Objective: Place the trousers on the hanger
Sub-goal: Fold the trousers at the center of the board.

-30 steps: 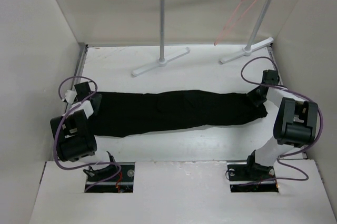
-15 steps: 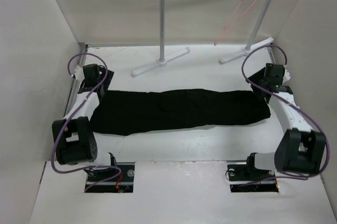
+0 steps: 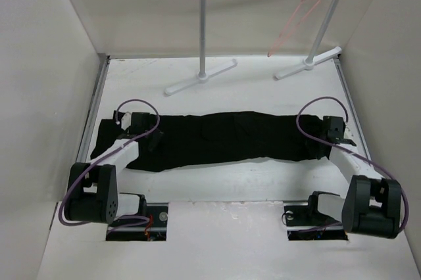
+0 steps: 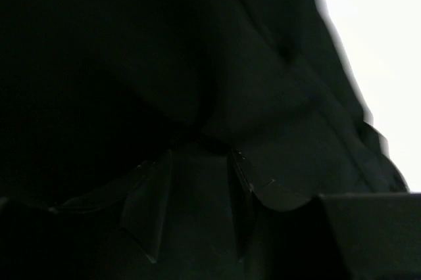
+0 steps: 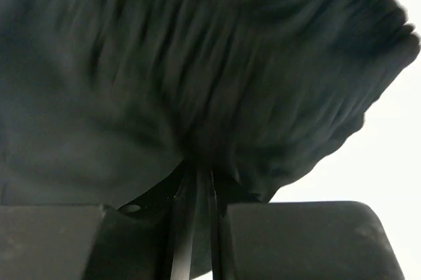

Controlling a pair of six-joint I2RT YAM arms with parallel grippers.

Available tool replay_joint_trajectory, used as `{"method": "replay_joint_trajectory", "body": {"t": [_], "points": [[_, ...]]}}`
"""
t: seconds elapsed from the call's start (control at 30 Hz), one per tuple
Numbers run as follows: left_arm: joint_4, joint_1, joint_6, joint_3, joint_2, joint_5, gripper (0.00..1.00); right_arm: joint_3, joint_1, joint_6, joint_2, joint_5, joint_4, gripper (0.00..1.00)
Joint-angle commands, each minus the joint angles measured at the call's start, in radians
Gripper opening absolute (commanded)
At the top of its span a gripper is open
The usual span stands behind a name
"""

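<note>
The black trousers (image 3: 230, 137) lie stretched flat across the middle of the table, left to right. My left gripper (image 3: 156, 139) is down on their left part. In the left wrist view its jaws (image 4: 198, 181) stand a little apart with a ridge of the dark cloth (image 4: 131, 63) gathered between them. My right gripper (image 3: 321, 143) is down on the right end. Its jaws (image 5: 202, 185) are almost together, and pleats of the cloth (image 5: 197, 63) run into them. The thin pink hanger (image 3: 297, 20) hangs from the rail at the back right, far from both grippers.
A white-and-silver rail stand (image 3: 204, 30) rises at the back, with two white feet (image 3: 200, 77) on the table. White walls (image 3: 52, 63) close in the left, right and back sides. Purple cables (image 3: 138, 104) loop off both wrists.
The left arm has swung in from the trousers' outer end, and both grippers are low on the cloth. The left gripper has closed a little, and the right has just begun to open.
</note>
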Motion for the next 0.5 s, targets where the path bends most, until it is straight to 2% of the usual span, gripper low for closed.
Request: {"method": "replay_joint_trajectory", "body": {"t": [0.0,0.07,0.1,0.2,0.27,0.47], "points": [[0.040,0.048,0.011,-0.032,0.010,-0.021,0.37,0.014,-0.068,0.009,0.035,0.036,0.084,0.17],[0.040,0.071,0.011,-0.041,0.003,-0.011,0.40,0.016,-0.094,0.017,0.014,0.029,0.067,0.20],[0.035,0.075,0.013,-0.040,-0.008,-0.003,0.44,0.019,-0.095,0.019,-0.015,0.017,0.059,0.25],[0.031,0.069,0.024,-0.003,-0.048,0.028,0.52,0.055,-0.095,0.017,-0.135,0.013,-0.008,0.50],[0.017,0.056,0.037,0.043,-0.069,0.038,0.58,0.081,-0.102,0.005,-0.222,0.039,-0.051,0.64],[-0.029,-0.018,0.056,0.129,-0.115,0.032,0.60,0.072,-0.251,0.011,-0.304,0.102,-0.152,0.78]]}}
